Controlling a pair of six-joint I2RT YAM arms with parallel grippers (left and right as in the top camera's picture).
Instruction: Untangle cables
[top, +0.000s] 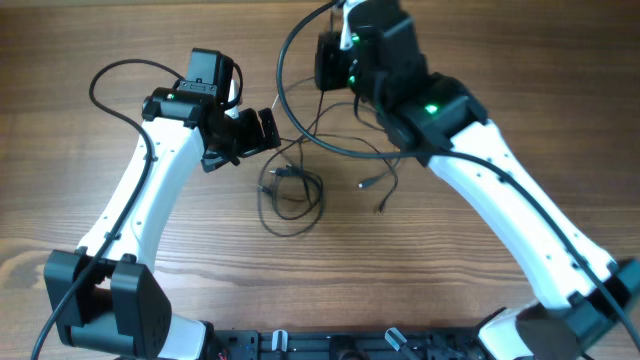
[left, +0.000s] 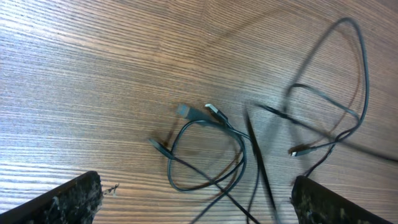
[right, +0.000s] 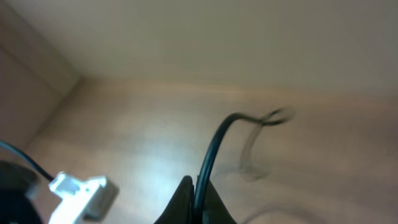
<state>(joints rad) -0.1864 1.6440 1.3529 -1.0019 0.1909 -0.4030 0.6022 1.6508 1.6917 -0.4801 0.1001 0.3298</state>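
Several thin black cables (top: 292, 190) lie looped and crossed on the wooden table, with small plug ends to the right (top: 366, 185). In the left wrist view the cables (left: 205, 149) and their silvery plugs (left: 214, 112) lie between and beyond my fingers. My left gripper (top: 262, 132) (left: 196, 185) is open and empty, just above the tangle's left side. My right gripper (top: 328, 62) (right: 198, 194) is raised at the back and shut on a black cable (right: 211, 149). That cable (top: 283, 75) hangs from the gripper down to the tangle.
The wooden table (top: 100, 190) fills the overhead view. A small white clip (right: 81, 190) shows at the lower left of the right wrist view. The thicker black arm cable (top: 110, 75) loops behind the left arm.
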